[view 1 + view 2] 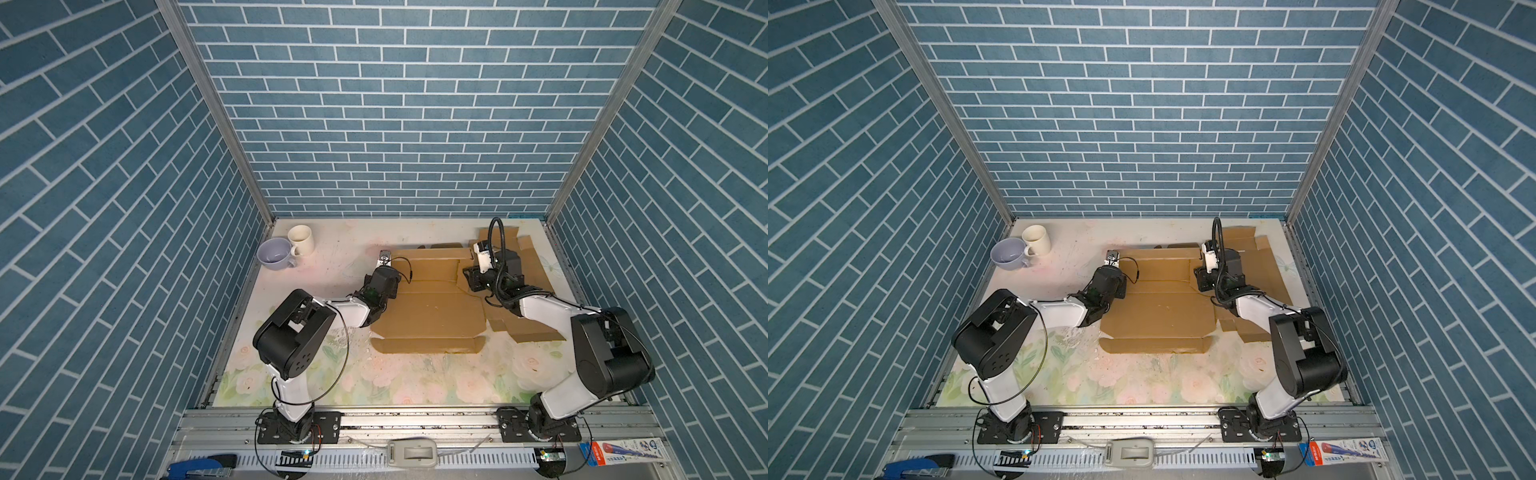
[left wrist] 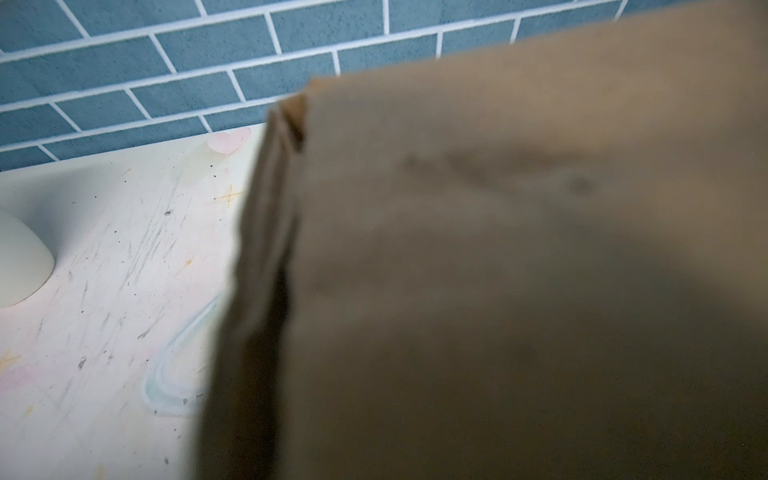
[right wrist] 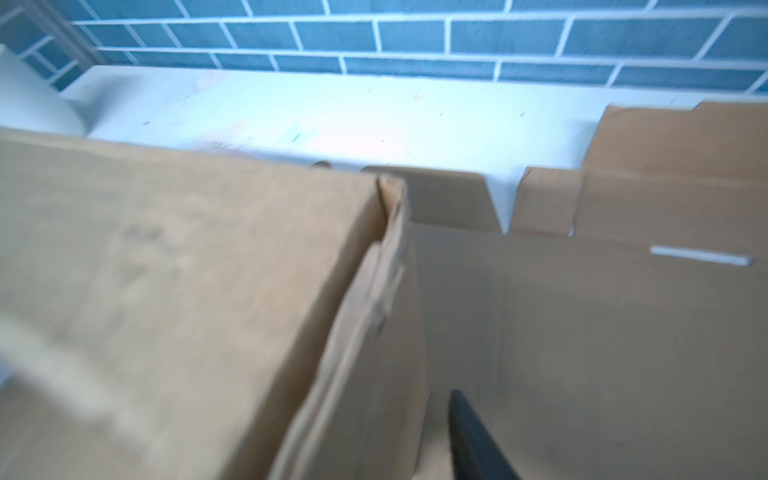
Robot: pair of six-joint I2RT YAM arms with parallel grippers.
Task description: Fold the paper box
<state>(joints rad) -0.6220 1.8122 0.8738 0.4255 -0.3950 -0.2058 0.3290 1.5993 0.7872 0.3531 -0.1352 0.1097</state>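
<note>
Lying creased, the brown cardboard paper box (image 1: 428, 316) spans the surface (image 1: 332, 266) from centre toward 2 o'clock in both top views; left end effector (image 1: 384, 259) pressed together at its 11 o'clock edge. Left wrist: box blurred, matte. Right wrist: right end effector (image 1: 471, 279) spread unclear.

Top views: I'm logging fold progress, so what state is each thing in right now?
paper box: mostly flat, only far flap raised.
spare cardboard sheet: flat, under the right arm.
purple cup: upright.
cream mug: upright.
left end effector: shut, at the far flap's left corner.
right end effector: by the far flap's right end; opening unclear.
</note>
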